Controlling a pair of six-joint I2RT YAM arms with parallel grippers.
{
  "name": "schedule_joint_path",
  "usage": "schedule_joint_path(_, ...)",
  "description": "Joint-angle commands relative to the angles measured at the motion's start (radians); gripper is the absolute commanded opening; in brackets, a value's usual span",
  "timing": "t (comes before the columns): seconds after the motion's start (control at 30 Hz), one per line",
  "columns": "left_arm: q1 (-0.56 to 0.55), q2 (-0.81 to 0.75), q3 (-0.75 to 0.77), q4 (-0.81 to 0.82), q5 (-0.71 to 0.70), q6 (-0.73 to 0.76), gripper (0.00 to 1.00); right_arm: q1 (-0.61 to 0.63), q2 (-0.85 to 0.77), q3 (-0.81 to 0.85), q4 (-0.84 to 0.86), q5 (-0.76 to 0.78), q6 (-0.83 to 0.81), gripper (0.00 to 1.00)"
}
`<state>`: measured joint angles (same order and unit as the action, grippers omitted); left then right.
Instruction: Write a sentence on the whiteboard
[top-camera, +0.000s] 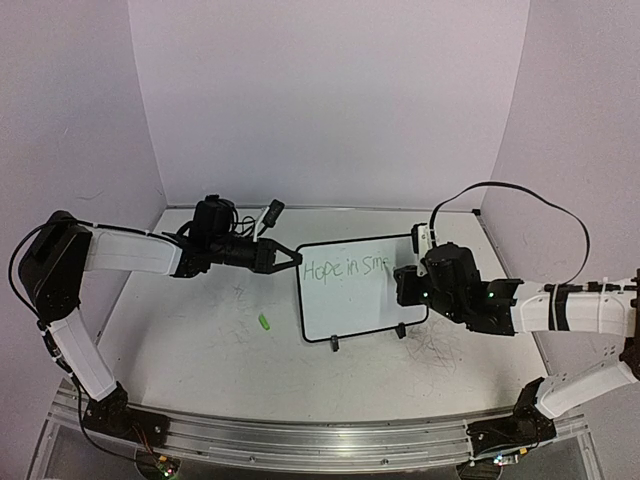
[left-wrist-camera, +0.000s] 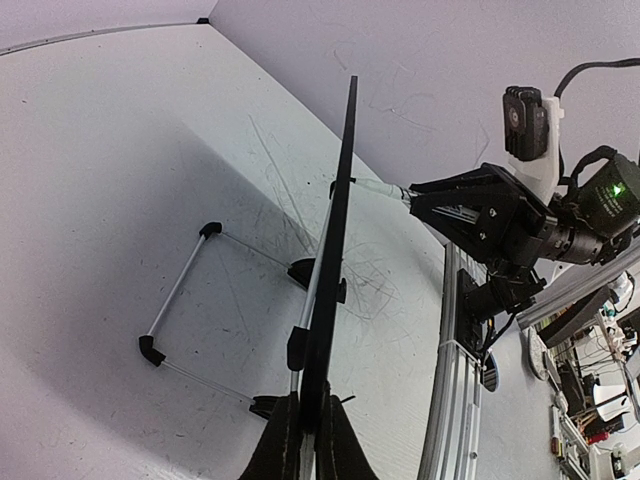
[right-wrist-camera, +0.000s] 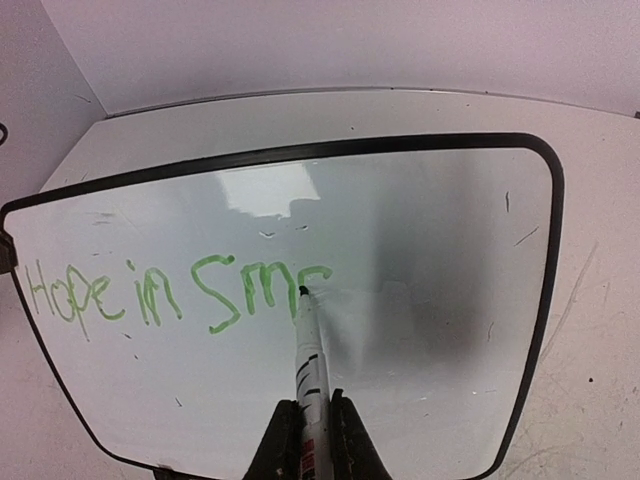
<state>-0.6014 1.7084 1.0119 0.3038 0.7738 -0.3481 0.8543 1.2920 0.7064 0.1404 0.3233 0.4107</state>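
The whiteboard (top-camera: 355, 308) stands tilted at the table's middle, black-framed, on two small feet. My left gripper (top-camera: 291, 258) is shut on its left edge; the left wrist view shows the board (left-wrist-camera: 338, 230) edge-on, clamped between my fingers (left-wrist-camera: 283, 440). The sentence (right-wrist-camera: 180, 295) reads "Hope in Sm" in green, with a further stroke begun. My right gripper (right-wrist-camera: 311, 425) is shut on a white marker (right-wrist-camera: 309, 355), whose tip touches the board (right-wrist-camera: 440, 250) at the end of the last stroke. From above, the right gripper (top-camera: 408, 285) sits at the board's right part, beside the lettering (top-camera: 345, 268).
A small green cap (top-camera: 264, 321) lies on the table left of the board. A wire stand (left-wrist-camera: 180, 290) props the board from behind. Faint scribbles mark the tabletop (top-camera: 440, 350). An aluminium rail (top-camera: 300, 435) runs along the near edge; white walls enclose three sides.
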Motion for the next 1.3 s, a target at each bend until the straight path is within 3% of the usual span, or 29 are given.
schedule_joint_path(0.0, 0.006, -0.048, 0.003, 0.027, 0.004, 0.0, 0.0, 0.0, -0.015, -0.012, -0.037, 0.022, 0.011, 0.0)
schedule_joint_path(1.27, 0.006, -0.054, 0.002, 0.027, 0.0, 0.004, 0.0, 0.0, 0.013, 0.049, 0.013, 0.083, -0.018, 0.0)
